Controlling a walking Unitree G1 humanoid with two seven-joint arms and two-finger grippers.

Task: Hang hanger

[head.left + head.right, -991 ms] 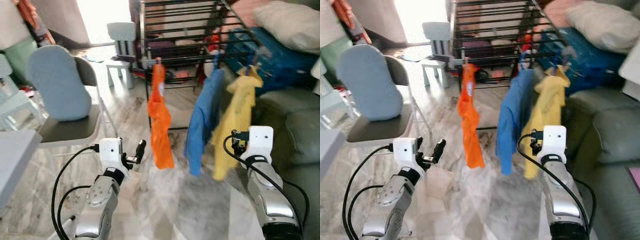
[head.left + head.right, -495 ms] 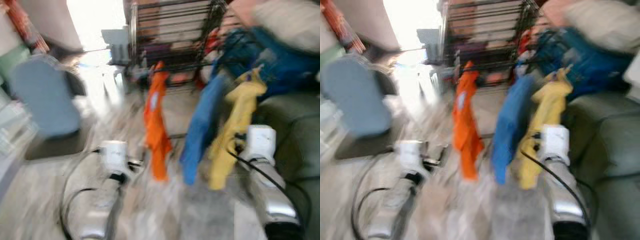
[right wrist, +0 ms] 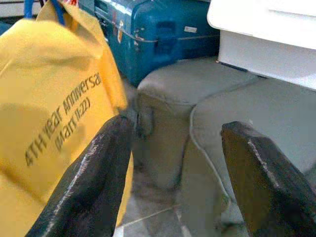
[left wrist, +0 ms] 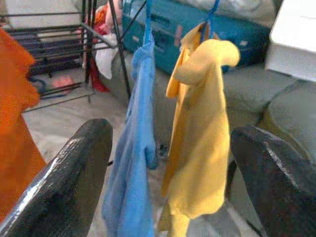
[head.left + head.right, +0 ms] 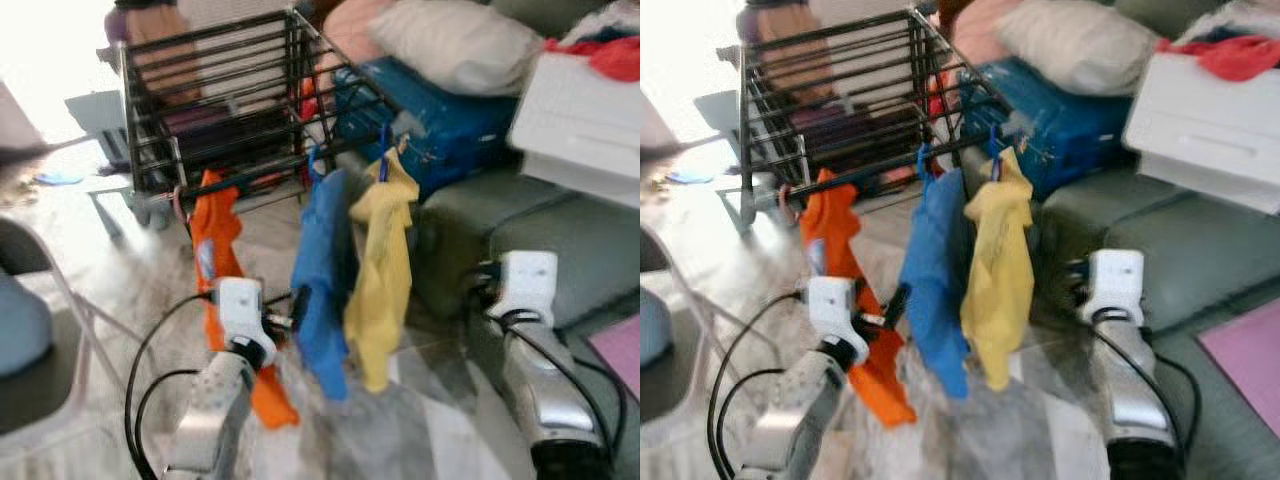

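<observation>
L hand [image 5: 298, 312] is raised in front of the blue shirt [image 5: 322, 280], fingers [image 4: 74, 168] spread wide w/ nothing between them; the wrist view looks past them at the blue shirt and yellow shirt [image 4: 200, 133]. R hand [image 3: 173, 173] is held up near the green sofa [image 5: 560, 260], beside the yellow shirt, fingers [image 3: 94, 173] also spread apart and empty; the yellow shirt's black print reads "4TH year Anniversa…" in the R wrist view.

Three garments hang in a row on the front rail of the black drying rack [image 5: 230, 90]: orange shirt [image 5: 215, 250] on a pink hanger [image 5: 180, 200], then the blue shirt on a blue hanger [image 5: 312, 160], then the yellow shirt on another blue hanger hook [image 5: 383, 165]. Blue and yellow shirts hang side by side with a gap between them; orange one hangs a bit apart, partly behind L arm.

Behind the rack: blue suitcase [image 5: 430, 100] w/ a pale pillow [image 5: 455, 45] on top, white box [image 5: 580, 120] on the sofa. Grey folding chair [image 5: 30, 350] at the robot's L, on the marble floor [image 5: 420, 430].
</observation>
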